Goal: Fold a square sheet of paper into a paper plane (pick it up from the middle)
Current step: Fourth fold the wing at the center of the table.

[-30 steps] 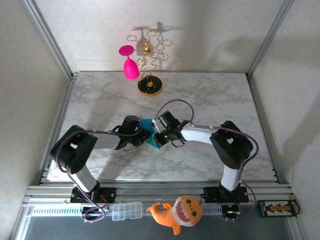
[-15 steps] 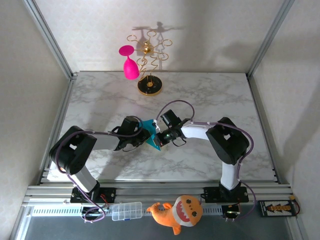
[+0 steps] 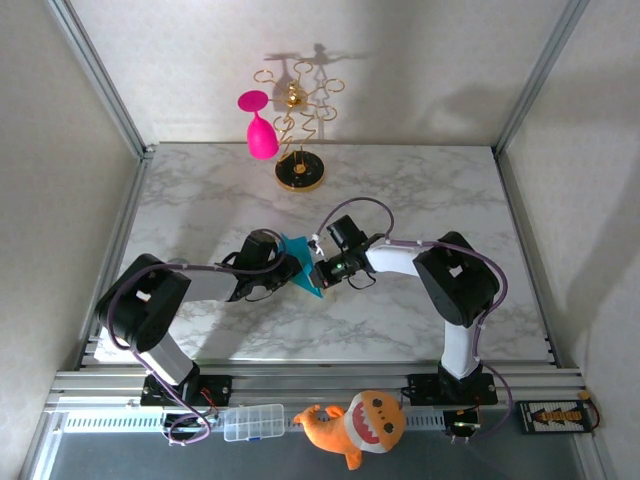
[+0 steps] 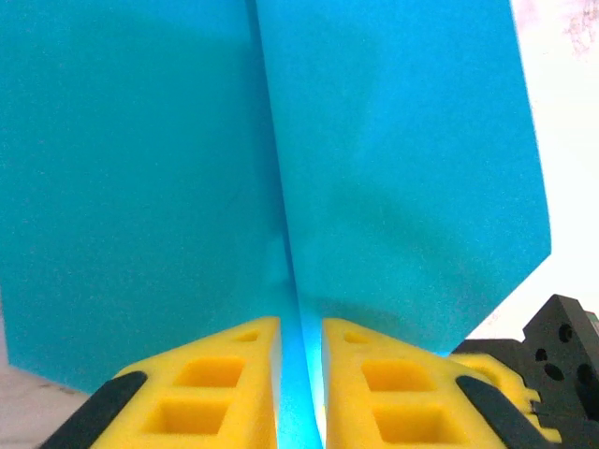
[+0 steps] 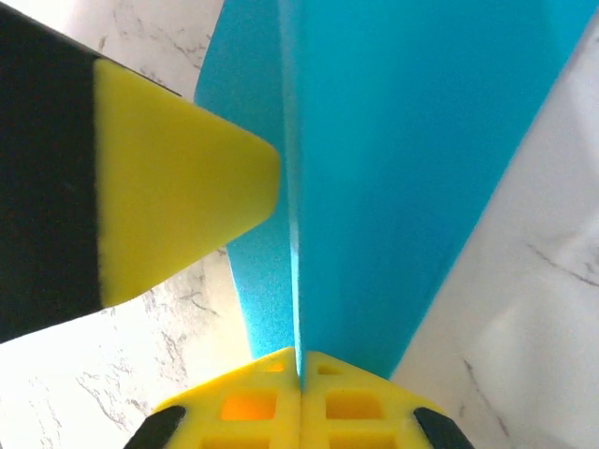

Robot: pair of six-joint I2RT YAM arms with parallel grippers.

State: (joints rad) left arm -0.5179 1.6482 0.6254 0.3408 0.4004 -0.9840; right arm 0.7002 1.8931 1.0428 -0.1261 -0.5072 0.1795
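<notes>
Both left fingers and right fingers clamp the folded turquoise paper

At frame centre we find the sheet of paper between left gripper and right gripper, with the stand above.

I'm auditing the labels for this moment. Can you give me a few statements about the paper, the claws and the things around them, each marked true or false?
1. The left claw and right claw are both clamped on the blue paper. True.
2. The blue paper lies flat and unfolded on the table. False: it is creased and pinched between the two claws.
3. The pink goblet hangs upside down on the gold stand. True.
4. The orange plush toy sits beside the gold stand. False: it lies at the near edge, between the arm bases.
</notes>
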